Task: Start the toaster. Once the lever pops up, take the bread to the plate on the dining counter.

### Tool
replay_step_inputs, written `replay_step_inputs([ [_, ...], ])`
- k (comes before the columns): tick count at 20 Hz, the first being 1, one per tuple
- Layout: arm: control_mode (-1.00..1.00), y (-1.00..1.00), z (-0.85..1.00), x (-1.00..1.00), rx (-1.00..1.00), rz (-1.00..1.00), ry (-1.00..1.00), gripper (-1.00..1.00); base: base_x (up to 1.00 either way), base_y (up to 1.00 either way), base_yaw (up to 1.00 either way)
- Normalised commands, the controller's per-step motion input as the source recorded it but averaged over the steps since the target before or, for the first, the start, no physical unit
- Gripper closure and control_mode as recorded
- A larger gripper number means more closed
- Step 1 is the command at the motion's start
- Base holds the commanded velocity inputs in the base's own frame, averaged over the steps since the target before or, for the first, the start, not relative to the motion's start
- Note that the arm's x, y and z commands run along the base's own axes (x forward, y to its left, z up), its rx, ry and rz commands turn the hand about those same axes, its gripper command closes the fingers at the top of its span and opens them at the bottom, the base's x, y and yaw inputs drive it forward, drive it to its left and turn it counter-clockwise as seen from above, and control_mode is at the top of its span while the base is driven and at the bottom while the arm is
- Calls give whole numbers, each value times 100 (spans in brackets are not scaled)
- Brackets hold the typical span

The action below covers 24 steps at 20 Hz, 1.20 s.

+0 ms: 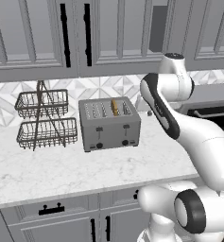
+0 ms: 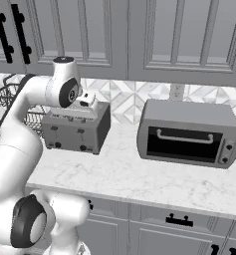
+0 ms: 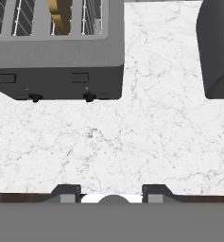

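Grey metal toaster [image 1: 109, 124] is seen left of centre on the marble counter [image 1: 61, 172], the bread [image 1: 115, 107] upright in a right-hand slot, long axis near-to-far. The gripper [image 3: 112, 191], fingers slightly apart and holding nothing, is poised above the counter, just right of the levers.

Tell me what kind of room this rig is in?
A rendered home kitchen, by the look of it: a marble-patterned counter over grey cabinets, a four-slot toaster with bread in one slot, a toaster oven beside it, and a two-tier wire basket against the tiled backsplash.
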Motion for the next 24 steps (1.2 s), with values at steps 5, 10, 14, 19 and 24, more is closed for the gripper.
replay_step_inputs([
  [5, -100, 0, 0, -25, 0, 0, -5, -100, 0, 0, 0],
  [10, -100, 16, 0, -29, -1, 0, -9, -100, 0, 0, 0],
  [14, -100, 38, -1, -50, 0, 0, -7, -100, 0, 0, 0],
  [19, -100, 50, 0, -16, 0, 0, -14, -100, 0, 0, 0],
  [24, -100, 13, -12, 15, 0, -4, -14, -100, 0, 0, 0],
])
